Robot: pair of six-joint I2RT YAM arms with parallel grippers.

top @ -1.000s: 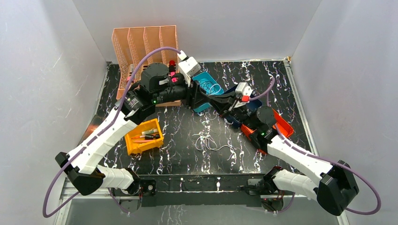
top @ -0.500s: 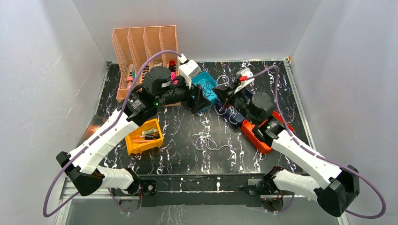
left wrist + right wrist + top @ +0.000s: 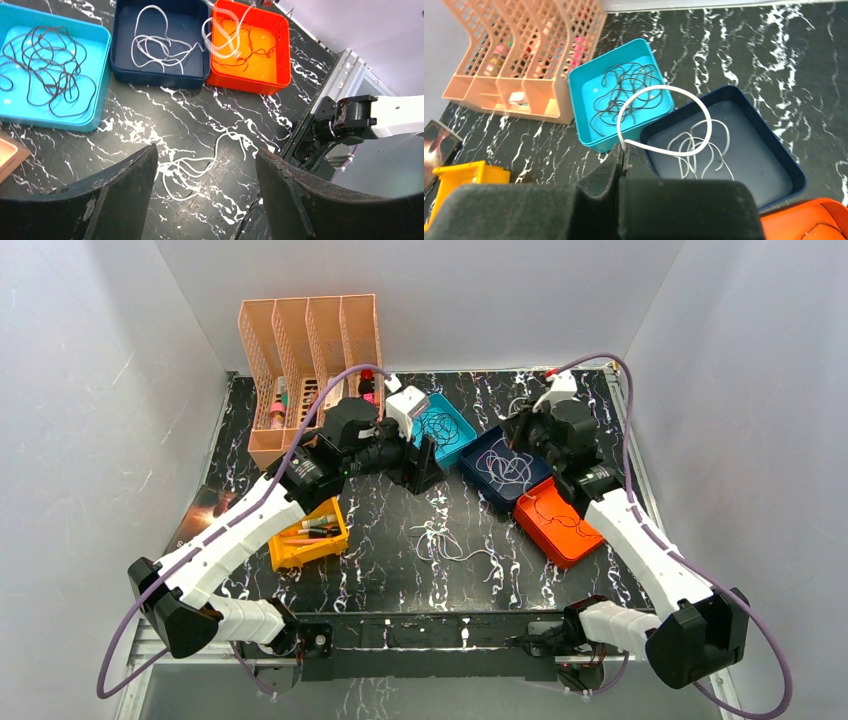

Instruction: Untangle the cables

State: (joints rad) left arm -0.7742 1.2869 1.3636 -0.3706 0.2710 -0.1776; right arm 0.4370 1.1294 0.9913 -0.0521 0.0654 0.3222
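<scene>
While right gripper (image 3: pixel 620 155) pinches white cable (image 3: pixel 704 112) by navy tray (image 3: pixel 754 162) — left gripper (image 3: pixel 206 152) spread, empty; teal tray (image 3: pixel 586 90) beside.

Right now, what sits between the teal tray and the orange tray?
A navy tray holding loose white cables, seen plainly in the left wrist view.

My table (image 3: pixel 380 575) is black with white squiggly lines all over it. At the far left stands a pink-orange rack (image 3: pixel 300 340) full of little holes. Three trays sit in a row going to my right: a blue-green tray (image 3: pixel 586 92), a dark blue tray (image 3: pixel 160 77), and an orange tray (image 3: pixel 247 86) right beside the blue one. A yellow box (image 3: pixel 300 558) sits closer to me on the left. Some loose white cables (image 3: pixel 195 167) lie curled on the bare table in the middle.
</scene>
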